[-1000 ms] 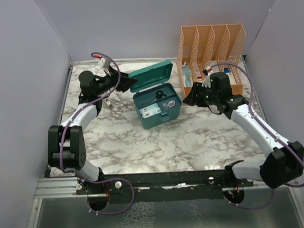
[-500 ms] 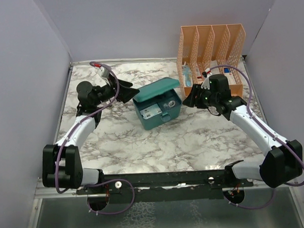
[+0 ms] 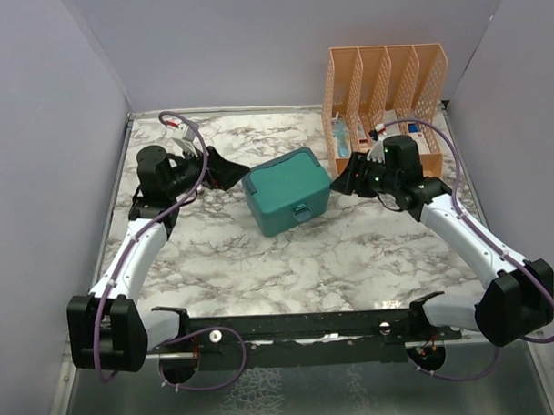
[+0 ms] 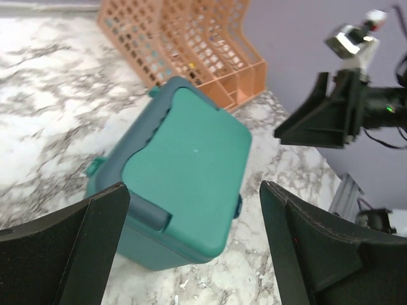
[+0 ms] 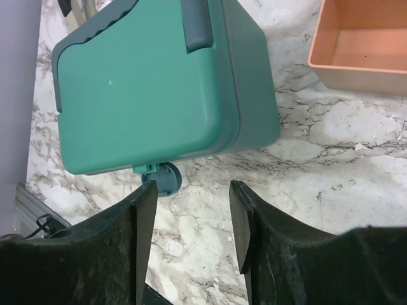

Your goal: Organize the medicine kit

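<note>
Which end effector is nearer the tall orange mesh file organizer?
Right. Right end effector sits just before the orange mesh file organizer; left end effector is beyond the teal plastic box.

Left end effector (image 3: 227,172) hovers left of the kit (image 3: 285,187), right end effector (image 3: 343,181) right of it, both jaws apart, empty.

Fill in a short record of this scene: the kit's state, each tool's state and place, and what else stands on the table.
Medicine kit: teal box, lid down, mid-table
Latch: on the near face; cannot tell whether it is fastened
Left tool: open, empty, close by the kit's left side
Right tool: open, empty, close by the kit's right side
File organizer: orange mesh, upright, far right
Table: white marble pattern
</note>
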`<action>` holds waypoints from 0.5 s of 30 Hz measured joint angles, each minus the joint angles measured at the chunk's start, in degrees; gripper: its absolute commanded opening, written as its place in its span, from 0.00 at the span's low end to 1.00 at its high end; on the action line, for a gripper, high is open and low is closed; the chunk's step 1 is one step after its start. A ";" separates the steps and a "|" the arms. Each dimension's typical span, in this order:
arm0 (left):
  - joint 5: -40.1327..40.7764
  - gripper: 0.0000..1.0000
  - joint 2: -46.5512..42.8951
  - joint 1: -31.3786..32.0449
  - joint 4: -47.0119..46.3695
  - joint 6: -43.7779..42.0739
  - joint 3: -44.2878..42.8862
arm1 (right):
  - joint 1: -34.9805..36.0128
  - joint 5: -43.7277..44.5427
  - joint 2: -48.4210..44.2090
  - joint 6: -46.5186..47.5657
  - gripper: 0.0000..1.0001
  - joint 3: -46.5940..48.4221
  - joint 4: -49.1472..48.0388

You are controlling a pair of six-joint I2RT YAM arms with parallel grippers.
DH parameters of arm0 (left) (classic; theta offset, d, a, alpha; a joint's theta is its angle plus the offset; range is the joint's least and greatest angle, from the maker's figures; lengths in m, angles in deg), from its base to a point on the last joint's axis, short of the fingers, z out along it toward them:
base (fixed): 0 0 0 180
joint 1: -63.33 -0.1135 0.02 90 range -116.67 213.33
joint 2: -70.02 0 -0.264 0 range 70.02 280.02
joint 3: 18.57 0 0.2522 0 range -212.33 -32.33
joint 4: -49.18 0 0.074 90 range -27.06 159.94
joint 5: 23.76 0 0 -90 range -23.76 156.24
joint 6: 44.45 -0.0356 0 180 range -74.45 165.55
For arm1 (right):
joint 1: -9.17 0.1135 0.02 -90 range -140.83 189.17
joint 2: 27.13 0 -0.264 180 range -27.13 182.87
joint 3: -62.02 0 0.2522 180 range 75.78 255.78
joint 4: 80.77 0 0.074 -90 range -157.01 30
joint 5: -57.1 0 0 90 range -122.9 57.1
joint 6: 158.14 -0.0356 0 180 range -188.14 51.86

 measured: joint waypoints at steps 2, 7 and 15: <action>3.26 0.88 0.96 0.24 5.49 -1.11 -1.81 | 0.00 -0.26 0.04 -0.42 0.53 -0.02 -0.46; 9.18 0.88 3.80 1.14 12.92 -0.85 -1.66 | 0.04 -0.74 1.77 -0.81 0.55 0.13 -2.75; 13.53 0.86 9.75 2.38 15.28 1.62 -0.59 | 0.35 -1.38 12.11 -0.15 0.54 4.94 -4.46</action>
